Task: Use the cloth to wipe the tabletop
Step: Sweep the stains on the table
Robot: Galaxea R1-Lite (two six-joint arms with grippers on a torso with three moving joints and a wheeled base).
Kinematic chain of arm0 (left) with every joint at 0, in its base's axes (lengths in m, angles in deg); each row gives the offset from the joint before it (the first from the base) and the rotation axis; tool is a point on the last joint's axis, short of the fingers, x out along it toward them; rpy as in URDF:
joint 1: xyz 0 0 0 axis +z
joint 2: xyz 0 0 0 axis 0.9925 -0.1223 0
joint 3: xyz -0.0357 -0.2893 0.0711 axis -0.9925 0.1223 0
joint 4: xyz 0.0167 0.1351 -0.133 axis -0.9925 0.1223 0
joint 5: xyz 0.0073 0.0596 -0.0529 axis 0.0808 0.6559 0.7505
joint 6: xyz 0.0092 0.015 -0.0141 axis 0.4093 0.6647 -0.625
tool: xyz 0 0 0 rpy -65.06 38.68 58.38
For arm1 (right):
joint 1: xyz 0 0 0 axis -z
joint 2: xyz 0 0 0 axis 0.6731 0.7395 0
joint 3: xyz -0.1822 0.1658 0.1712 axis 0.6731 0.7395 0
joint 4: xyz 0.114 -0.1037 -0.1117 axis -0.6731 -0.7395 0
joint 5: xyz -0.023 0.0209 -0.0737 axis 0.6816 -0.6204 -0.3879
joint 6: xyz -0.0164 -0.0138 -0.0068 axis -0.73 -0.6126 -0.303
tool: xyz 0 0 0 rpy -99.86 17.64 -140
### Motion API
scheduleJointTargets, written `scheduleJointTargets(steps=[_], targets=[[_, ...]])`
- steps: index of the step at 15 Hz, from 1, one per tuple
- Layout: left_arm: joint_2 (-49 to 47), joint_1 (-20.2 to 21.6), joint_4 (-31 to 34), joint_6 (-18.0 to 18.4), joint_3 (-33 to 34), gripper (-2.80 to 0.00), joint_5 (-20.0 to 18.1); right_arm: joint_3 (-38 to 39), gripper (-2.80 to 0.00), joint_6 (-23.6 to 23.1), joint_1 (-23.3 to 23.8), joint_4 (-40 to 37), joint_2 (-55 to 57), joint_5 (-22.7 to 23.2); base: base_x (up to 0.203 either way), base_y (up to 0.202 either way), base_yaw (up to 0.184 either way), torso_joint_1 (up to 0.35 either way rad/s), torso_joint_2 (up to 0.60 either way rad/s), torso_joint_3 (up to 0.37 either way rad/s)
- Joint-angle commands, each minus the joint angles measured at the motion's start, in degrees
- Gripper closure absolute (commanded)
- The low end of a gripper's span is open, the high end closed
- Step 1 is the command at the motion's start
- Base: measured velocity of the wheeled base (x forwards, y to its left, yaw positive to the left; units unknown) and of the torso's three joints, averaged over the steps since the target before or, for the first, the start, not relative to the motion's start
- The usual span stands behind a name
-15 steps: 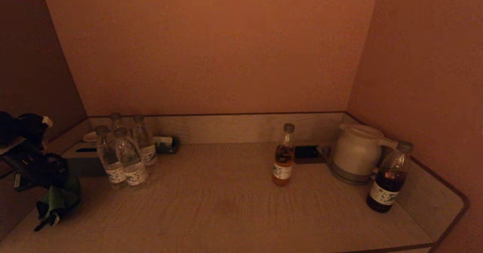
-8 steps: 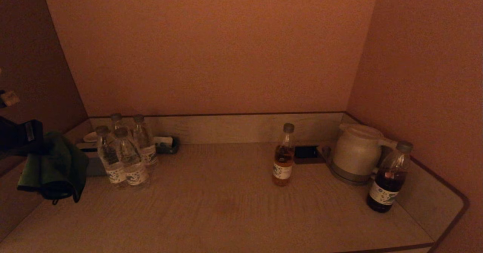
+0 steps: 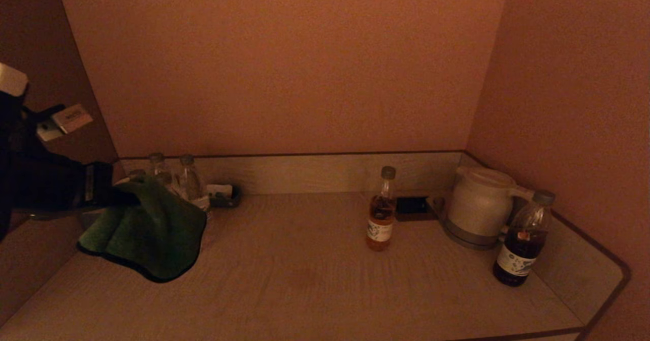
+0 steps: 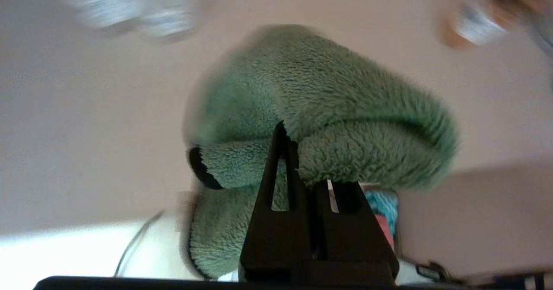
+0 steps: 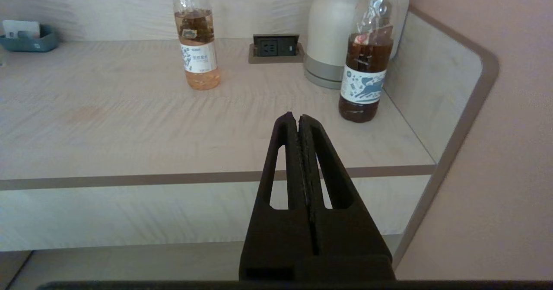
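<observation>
My left claw (image 3: 119,197) gripped the green cloth (image 3: 152,229); I feared toppling the water bottles (image 3: 185,178) just behind it.

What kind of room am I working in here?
Likely a hotel room's drinks counter: an electric kettle by a built-in socket, water bottles, and a small tray of sachets in a walled alcove. The left gripper holds the cloth over it; the right gripper waits off the front edge.
</observation>
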Motion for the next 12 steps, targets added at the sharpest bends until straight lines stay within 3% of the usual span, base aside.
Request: scheduleJointTargets(steps=[1,5,7,12], targets=[[-5.37,-6.25,-5.56,-1.0,2.6,0.0,0.04,0.0,0.0,0.0,-0.02,0.04,0.07,-0.01,0.0,0.0,0.0,0.0,0.0,0.0],[-16.5,-12.54,-17.67,-4.53,2.74,0.0,1.03,0.0,0.0,0.0,-0.02,0.04,0.07,-0.01,0.0,0.0,0.0,0.0,0.0,0.0],[-22.0,-15.7,-21.94,-6.45,2.09,0.0,4.72,0.0,0.0,0.0,-0.02,0.04,0.07,-0.01,0.0,0.0,0.0,0.0,0.0,0.0],[-29.66,-20.51,-24.86,-10.9,0.02,0.0,11.83,0.0,0.0,0.0,-0.02,0.04,0.07,-0.01,0.0,0.0,0.0,0.0,0.0,0.0]])
